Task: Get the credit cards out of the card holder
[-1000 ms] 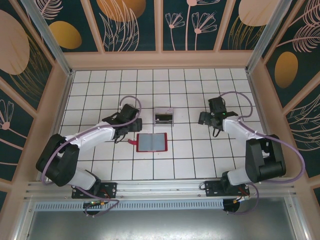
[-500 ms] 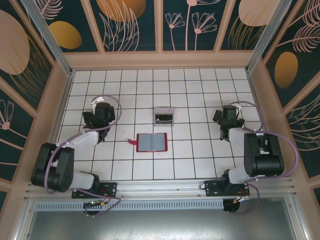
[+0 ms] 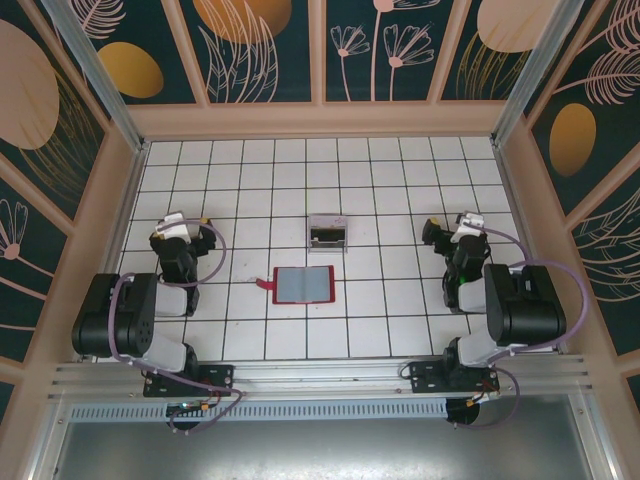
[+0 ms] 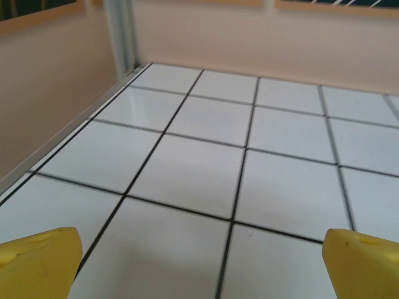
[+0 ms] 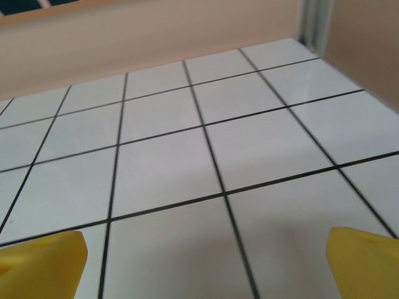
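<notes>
The left pincer (image 3: pixel 180 230) is standing wide open and holding nothing. In the left wrist view its yellow fingertips (image 4: pixel 37 261) are sitting at the two bottom corners, and the pincer (image 4: pixel 199 265) is hovering over bare tile near the left wall. The right pincer (image 3: pixel 462 230) is likewise gaping wide and empty. In the right wrist view (image 5: pixel 206 265) its yellow fingertips (image 5: pixel 368 261) are spread just as far apart over the white tiled counter with black grid lines (image 3: pixel 380 180).

Between the two arms, well apart from both pincers, the small red folding card holder (image 3: pixel 303 285) is lying open flat on the counter. Its grey inner side is facing up and its little red tab (image 3: pixel 262 284) is pointing left. Whether credit cards are lying on that grey face is too small to tell. Just beyond it, a small clear plastic box (image 3: pixel 327 231) is sitting with something dark inside. Dark teal wall panels with orange and pink plant patterns (image 3: pixel 260 50) are enclosing the counter.
</notes>
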Robot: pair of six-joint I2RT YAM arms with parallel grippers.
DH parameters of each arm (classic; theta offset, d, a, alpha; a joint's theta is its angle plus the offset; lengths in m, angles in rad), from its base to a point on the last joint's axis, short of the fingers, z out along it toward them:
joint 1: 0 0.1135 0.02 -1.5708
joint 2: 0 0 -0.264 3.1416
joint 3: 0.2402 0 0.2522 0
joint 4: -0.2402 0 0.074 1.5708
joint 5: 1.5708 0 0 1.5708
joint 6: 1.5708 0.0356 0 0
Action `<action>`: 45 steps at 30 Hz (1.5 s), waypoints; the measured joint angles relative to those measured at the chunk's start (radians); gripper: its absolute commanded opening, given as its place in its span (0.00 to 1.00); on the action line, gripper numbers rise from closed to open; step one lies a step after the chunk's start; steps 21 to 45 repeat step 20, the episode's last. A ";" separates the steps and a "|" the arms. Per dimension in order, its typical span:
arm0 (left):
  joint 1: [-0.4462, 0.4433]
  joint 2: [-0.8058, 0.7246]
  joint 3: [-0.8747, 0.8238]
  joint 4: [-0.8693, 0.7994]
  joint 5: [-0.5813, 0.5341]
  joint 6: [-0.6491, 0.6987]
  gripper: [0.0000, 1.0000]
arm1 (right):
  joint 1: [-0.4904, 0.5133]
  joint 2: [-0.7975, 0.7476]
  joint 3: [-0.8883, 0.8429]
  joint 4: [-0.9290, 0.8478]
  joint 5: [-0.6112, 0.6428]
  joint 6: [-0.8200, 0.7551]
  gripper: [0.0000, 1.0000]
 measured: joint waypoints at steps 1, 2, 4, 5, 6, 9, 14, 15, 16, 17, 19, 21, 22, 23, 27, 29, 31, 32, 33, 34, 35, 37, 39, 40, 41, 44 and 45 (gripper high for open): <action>0.000 0.001 0.000 0.015 0.017 0.006 0.98 | 0.000 0.005 0.001 0.003 -0.016 -0.003 0.99; 0.000 0.002 0.000 0.030 0.035 0.010 0.98 | 0.000 0.007 0.001 0.009 -0.026 -0.008 0.99; 0.000 0.002 0.000 0.045 0.057 0.015 0.98 | 0.000 0.007 0.001 0.023 -0.042 -0.014 0.99; 0.000 0.002 0.000 0.051 0.065 0.018 0.99 | 0.000 0.007 0.002 0.029 -0.047 -0.016 0.99; 0.000 0.003 0.000 0.055 0.069 0.020 0.99 | 0.000 0.007 0.003 0.033 -0.050 -0.018 0.99; 0.000 0.005 0.000 0.067 0.076 0.024 0.99 | 0.000 0.007 0.004 0.035 -0.061 -0.018 0.99; 0.000 0.005 0.000 0.078 0.089 0.028 0.99 | 0.000 0.007 0.004 0.037 -0.067 -0.018 0.99; 0.000 0.005 0.000 0.079 0.091 0.028 0.99 | 0.000 0.007 0.004 0.037 -0.067 -0.018 0.99; 0.000 0.005 0.000 0.079 0.091 0.029 0.98 | 0.000 0.007 0.004 0.037 -0.067 -0.018 0.99; 0.000 0.005 0.000 0.079 0.092 0.029 0.99 | 0.000 0.007 0.004 0.038 -0.067 -0.018 0.99; 0.000 0.005 0.000 0.079 0.092 0.029 0.99 | 0.000 0.007 0.004 0.038 -0.067 -0.018 0.99; 0.000 0.005 0.000 0.079 0.092 0.029 0.99 | 0.000 0.007 0.004 0.039 -0.067 -0.018 0.99; 0.000 0.005 0.000 0.079 0.092 0.029 0.99 | 0.000 0.007 0.004 0.039 -0.067 -0.018 0.99; 0.000 0.005 0.000 0.079 0.092 0.029 0.99 | 0.000 0.007 0.004 0.039 -0.067 -0.018 0.99; 0.000 0.005 0.000 0.079 0.092 0.029 0.99 | 0.000 0.007 0.004 0.039 -0.067 -0.018 0.99; 0.000 0.005 0.000 0.079 0.092 0.029 0.99 | 0.000 0.007 0.004 0.039 -0.067 -0.018 0.99; 0.000 0.005 0.000 0.079 0.092 0.029 0.99 | 0.000 0.007 0.004 0.039 -0.067 -0.018 0.99; 0.000 0.005 0.000 0.079 0.092 0.029 0.99 | 0.000 0.007 0.004 0.039 -0.067 -0.018 0.99; 0.000 0.005 0.000 0.079 0.092 0.029 0.99 | 0.000 0.007 0.004 0.039 -0.067 -0.018 0.99; 0.000 0.005 0.000 0.079 0.092 0.029 0.99 | 0.000 0.007 0.004 0.039 -0.067 -0.018 0.99; 0.000 0.005 0.000 0.079 0.092 0.029 0.99 | 0.000 0.007 0.004 0.039 -0.067 -0.018 0.99; 0.000 0.005 0.000 0.079 0.092 0.029 0.99 | 0.000 0.007 0.004 0.039 -0.067 -0.018 0.99; 0.000 0.005 0.000 0.079 0.092 0.029 0.99 | 0.000 0.007 0.004 0.039 -0.067 -0.018 0.99; 0.000 0.005 0.000 0.079 0.092 0.029 0.99 | 0.000 0.007 0.004 0.039 -0.067 -0.018 0.99; 0.000 0.005 0.000 0.079 0.092 0.029 0.99 | 0.000 0.007 0.004 0.039 -0.067 -0.018 0.99; 0.000 0.005 0.000 0.079 0.092 0.029 0.99 | 0.000 0.007 0.004 0.039 -0.067 -0.018 0.99; 0.000 0.005 0.000 0.079 0.092 0.029 0.99 | 0.000 0.007 0.004 0.039 -0.067 -0.018 0.99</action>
